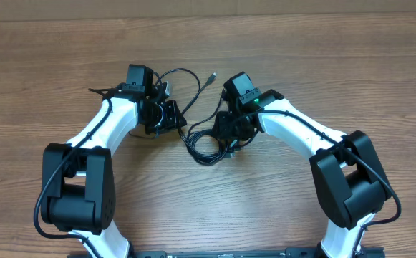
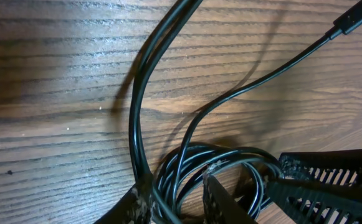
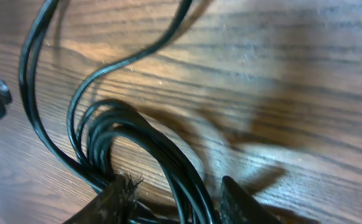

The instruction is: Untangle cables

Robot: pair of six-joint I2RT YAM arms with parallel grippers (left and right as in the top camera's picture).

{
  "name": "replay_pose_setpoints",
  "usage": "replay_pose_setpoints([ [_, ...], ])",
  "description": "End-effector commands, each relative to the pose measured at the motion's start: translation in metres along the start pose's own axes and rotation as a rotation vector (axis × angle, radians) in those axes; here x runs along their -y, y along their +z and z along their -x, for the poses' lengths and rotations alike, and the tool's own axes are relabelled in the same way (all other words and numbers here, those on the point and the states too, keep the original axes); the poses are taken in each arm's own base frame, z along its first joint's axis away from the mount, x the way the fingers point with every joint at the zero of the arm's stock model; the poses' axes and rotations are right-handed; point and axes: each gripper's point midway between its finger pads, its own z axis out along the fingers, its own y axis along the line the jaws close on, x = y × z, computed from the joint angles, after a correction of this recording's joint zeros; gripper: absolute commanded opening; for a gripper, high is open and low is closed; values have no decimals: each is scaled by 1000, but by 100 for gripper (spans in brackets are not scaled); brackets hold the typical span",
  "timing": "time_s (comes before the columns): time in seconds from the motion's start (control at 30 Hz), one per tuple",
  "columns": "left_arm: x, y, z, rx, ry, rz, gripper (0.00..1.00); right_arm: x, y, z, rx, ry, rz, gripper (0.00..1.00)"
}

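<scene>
Two white-and-black robot arms bent over a wooden counter point(image 1: 336, 57). A tangle of thin black cables point(image 1: 206, 147) lay at the middle of the counter, wound into several overlapping loops. From the coil one strand ran off toward 12 o'clock and ended in a small silvery plug point(image 1: 209, 77). Another loop curled toward 11 o'clock, close to the left arm point(image 1: 107, 122).

The left jaws sat at about 10 o'clock of the coil. The right jaws, on the right arm point(image 1: 301, 129), sat at 3 o'clock, right at its edge. Seen close up, the left jaws stood partly closed with coiled strands running between them. The right jaws likewise straddled a thick bunch of strands. I could not tell whether either pair was pinching the cord or only standing around it.

The cables looked light, limp and smooth-skinned. They seemed likely to slip through a loose hold and to drag neighbouring loops along. The best hold seemed to be a single strand just outside the coil, or the stiffer plug end, rather than the whole bundle.
</scene>
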Motion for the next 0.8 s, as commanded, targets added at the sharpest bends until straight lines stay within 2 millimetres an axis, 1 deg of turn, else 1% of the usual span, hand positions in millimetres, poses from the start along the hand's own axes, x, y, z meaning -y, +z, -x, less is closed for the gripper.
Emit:
replay_pose_setpoints([
  [0.0,6,-2,-3,-7,7,-21,27,-11,-2,1,4,-5,20,45],
  [0.2,5,-2,-8,-25,-3,-14,26,-20,5,-9,-10,-27,0,45],
  [0.27,5,-2,-11,-39,-6,-10,23,-16,7,-8,11,2,-47,45],
  [0.3,5,-1,-14,-49,-9,-7,20,-13,7,-8,22,18,-67,45],
  [0.33,6,0,-18,-64,-12,-3,13,-11,8,-6,36,42,-89,44],
  [0.37,6,0,-22,-76,-13,0,8,-11,8,-7,39,46,-93,44],
  [0.47,4,1,-37,-128,-27,32,8,-10,8,-6,46,64,-103,38],
  [0.6,-5,0,-54,-188,-53,96,7,-9,10,-7,42,65,-106,27],
  [0.67,-6,-1,-59,-207,-64,101,7,-7,12,-7,38,85,-110,25],
  [0.77,4,-4,-71,-264,-94,39,4,-4,20,-9,24,115,-119,25],
])
